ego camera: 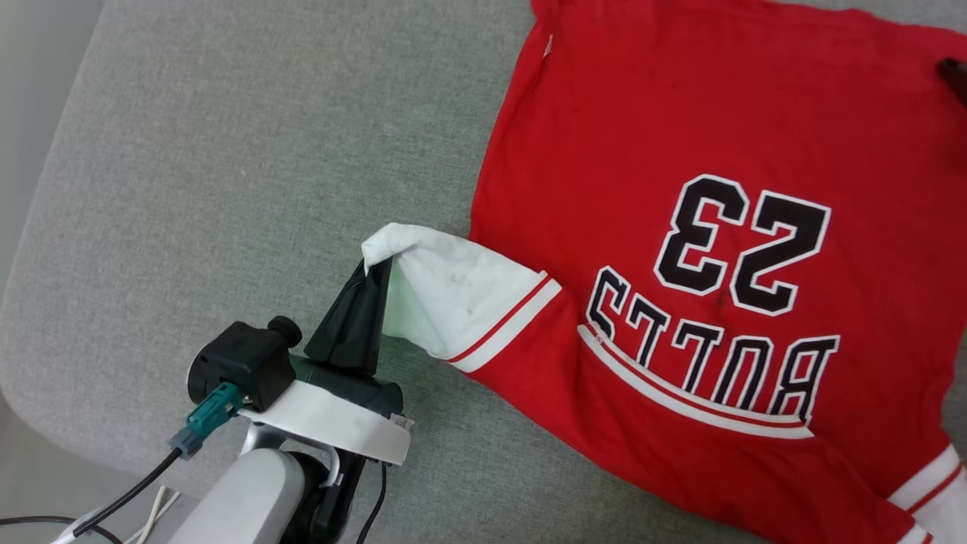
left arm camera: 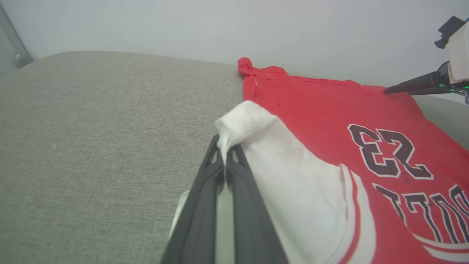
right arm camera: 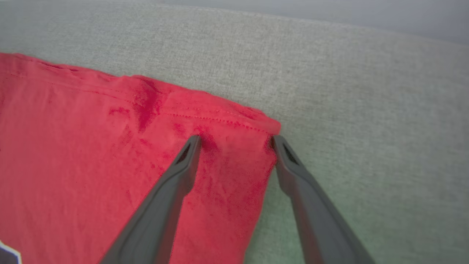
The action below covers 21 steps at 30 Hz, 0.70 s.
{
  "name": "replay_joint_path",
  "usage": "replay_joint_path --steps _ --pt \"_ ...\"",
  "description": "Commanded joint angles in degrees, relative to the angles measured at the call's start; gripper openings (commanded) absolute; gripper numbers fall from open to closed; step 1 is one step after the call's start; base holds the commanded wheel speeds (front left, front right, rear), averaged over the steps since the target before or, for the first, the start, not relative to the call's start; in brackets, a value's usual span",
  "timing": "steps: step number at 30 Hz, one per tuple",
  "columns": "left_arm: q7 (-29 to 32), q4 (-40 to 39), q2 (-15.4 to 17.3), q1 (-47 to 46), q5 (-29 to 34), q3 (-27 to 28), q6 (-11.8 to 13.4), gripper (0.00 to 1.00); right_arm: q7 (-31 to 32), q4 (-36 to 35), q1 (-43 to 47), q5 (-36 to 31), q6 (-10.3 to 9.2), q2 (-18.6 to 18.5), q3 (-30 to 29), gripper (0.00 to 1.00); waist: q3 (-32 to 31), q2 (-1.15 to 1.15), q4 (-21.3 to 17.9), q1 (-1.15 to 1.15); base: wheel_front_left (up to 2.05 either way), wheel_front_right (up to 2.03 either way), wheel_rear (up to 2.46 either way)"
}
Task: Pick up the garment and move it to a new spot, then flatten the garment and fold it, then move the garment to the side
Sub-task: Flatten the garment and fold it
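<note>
From the head, the left hand (ego camera: 375,273) is clamped on the white sleeve (ego camera: 461,291) of the garment (ego camera: 642,113) spread over the grey cushion (ego camera: 227,189), the left wrist view gives the same pinch, and the right wrist view has the right hand (right arm camera: 235,141) gaping empty astride the red hem corner (right arm camera: 267,126).

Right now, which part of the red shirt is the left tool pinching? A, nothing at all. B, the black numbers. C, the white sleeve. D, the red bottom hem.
C: the left tool has its jaws closed on the bunched edge of the white sleeve of the garment, well away from the hem and the numerals.
</note>
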Motion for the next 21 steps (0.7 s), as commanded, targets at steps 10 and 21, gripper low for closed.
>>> replay_joint_path --steps 10,21 --pt "-1.16 1.45 -1.16 -1.68 0.61 -0.18 -1.37 0.00 4.84 7.38 2.30 -2.32 -0.03 2.15 -2.58 0.00 1.78 0.00 2.08 -0.02 0.00 0.00 0.00" --pt "-1.23 4.28 -0.78 0.60 -0.05 0.26 -0.97 0.00 -0.74 1.02 0.78 -2.97 -0.03 -2.63 1.59 0.00 -3.62 0.00 -0.35 -0.02 0.00 0.00 0.00"
